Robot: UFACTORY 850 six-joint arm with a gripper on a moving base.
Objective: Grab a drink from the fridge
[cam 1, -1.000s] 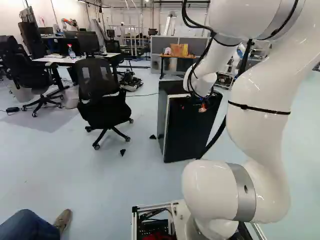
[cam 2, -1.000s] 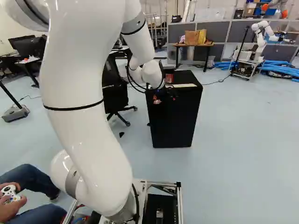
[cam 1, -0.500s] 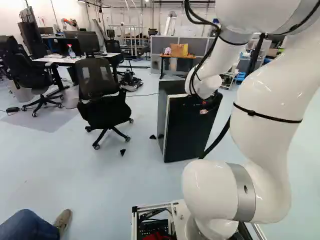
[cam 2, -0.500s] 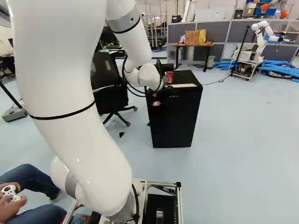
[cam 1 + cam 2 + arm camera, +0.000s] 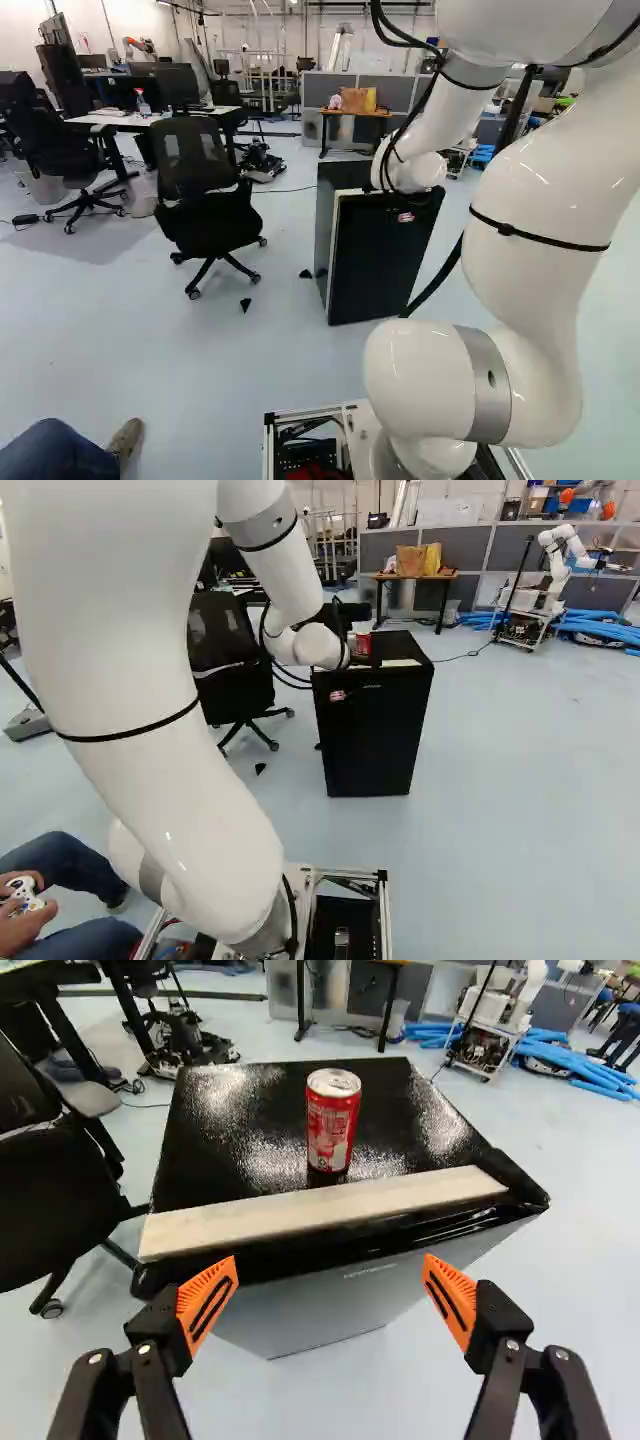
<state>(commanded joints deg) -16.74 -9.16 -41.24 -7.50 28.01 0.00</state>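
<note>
The gripper (image 5: 330,1263) stood wide open, gripping nothing; the red can (image 5: 331,1120) stood upright on the fridge (image 5: 250,1110), ahead of the gap, beyond the pale strip (image 5: 325,1210).

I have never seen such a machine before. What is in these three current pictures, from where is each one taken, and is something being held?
The machine is a large white jointed robot arm on a moving base. Two pictures come from cameras on that base, behind the arm, one to its left and one to its right. The third comes from its wrist, looking along the black two-finger gripper with orange pads.

Ahead stands a small black fridge. On its top are a red metal drink can, upright, and a flat pale strip along the near edge. The gripper is open, with nothing between its pads, so nothing is held.
</note>
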